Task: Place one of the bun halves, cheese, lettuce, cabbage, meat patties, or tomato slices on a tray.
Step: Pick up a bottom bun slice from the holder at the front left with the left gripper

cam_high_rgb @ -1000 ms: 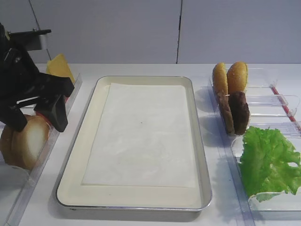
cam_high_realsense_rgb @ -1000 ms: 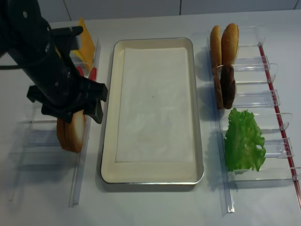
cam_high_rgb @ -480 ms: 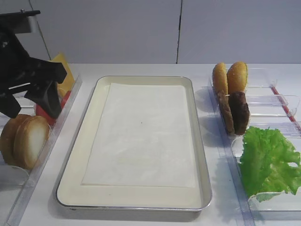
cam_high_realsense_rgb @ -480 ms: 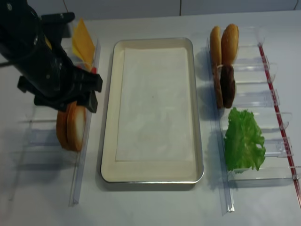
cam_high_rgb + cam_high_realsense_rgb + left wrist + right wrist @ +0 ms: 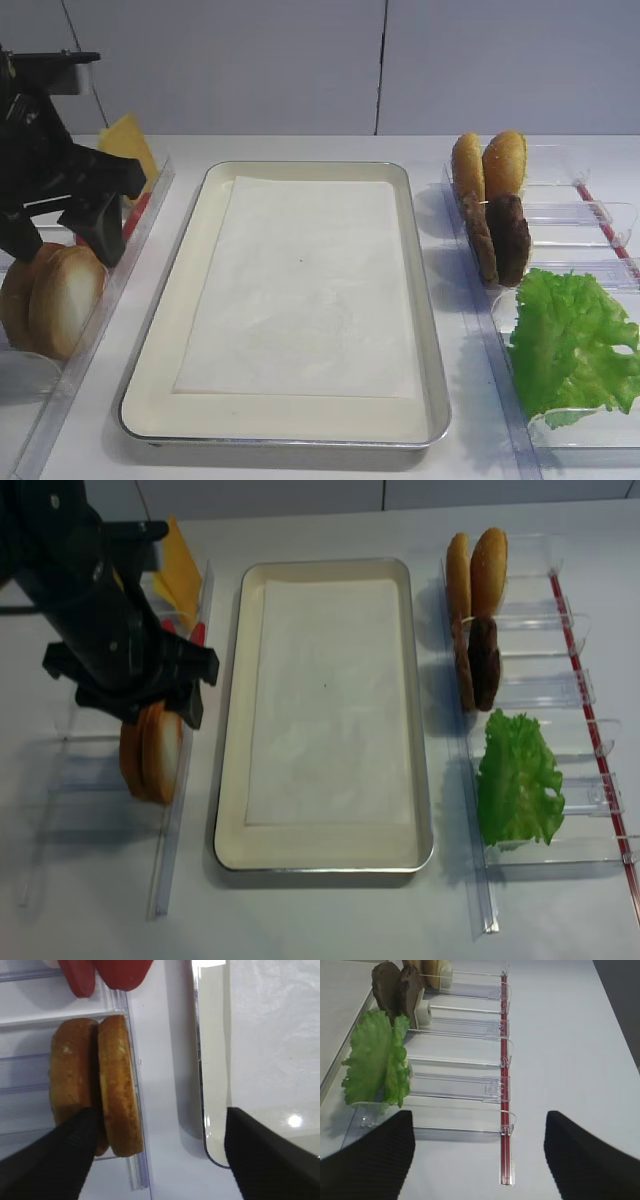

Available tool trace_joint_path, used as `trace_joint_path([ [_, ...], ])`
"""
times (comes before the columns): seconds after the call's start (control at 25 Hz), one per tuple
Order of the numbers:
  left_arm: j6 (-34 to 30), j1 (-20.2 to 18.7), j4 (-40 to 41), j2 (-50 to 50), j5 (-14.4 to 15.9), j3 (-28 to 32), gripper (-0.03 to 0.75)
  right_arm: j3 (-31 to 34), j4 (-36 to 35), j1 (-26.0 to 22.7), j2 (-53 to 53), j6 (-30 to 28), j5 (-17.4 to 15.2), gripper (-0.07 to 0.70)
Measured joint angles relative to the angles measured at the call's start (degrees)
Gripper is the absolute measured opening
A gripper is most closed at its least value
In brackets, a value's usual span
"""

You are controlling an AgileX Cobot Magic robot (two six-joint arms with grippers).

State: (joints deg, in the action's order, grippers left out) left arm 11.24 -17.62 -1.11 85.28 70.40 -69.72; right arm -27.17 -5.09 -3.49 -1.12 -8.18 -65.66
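Burger fixings stand on edge in narrow clear plastic holders (image 5: 585,215) flanking the tray (image 5: 160,330) at the centre of a white worktop (image 5: 330,920), an arrangement that appears meant to let a two-fingered tool slip down over each piece from above. The left tool (image 5: 60,235) hovers just above the bun halves (image 5: 68,300), its dark fingers (image 5: 47,1165) spread wide and holding nothing; in the left wrist view they straddle the pair of buns, suggesting a grasp is being lined up. The right tool (image 5: 477,1152) waits low over the bare worktop beside the right-hand holders, likewise spread and empty.

The bun half nearest the tray shows a flat, pale cut face ringed with golden-brown crust, its partner pressed against it. Behind them lean thin, glossy red tomato slices (image 5: 122,969) and bright-yellow square cheese (image 5: 180,575). Across the tray, two orange-golden buns (image 5: 490,165) stand upright, with dark, rough-surfaced meat patties (image 5: 508,240) just in front and a frilly bright-green lettuce (image 5: 575,340) leaf draped nearest the camera. The tray itself is rectangular with rounded corners, cream inside a shiny metal rim, and lined with a sheet of white paper that carries no food yet.
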Motion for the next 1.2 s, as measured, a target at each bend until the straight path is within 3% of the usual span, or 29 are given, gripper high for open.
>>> trace_joint_path([
  [0.72,0.22,0.0,-0.16,4.31,0.0,0.0,0.465,0.0,0.0,0.0,0.0,0.0,0.0,0.533],
  [0.88,0.22,0.0,1.11,4.7,-0.1,0.0,0.374,0.0,0.0,0.0,0.0,0.0,0.0,0.533],
  [1.08,0.22,0.0,2.18,4.73,-0.1,0.0,0.188,0.0,0.0,0.0,0.0,0.0,0.0,0.533],
  [1.2,0.22,0.0,2.51,4.83,-0.1,0.0,0.138,0.0,0.0,0.0,0.0,0.0,0.0,0.533],
])
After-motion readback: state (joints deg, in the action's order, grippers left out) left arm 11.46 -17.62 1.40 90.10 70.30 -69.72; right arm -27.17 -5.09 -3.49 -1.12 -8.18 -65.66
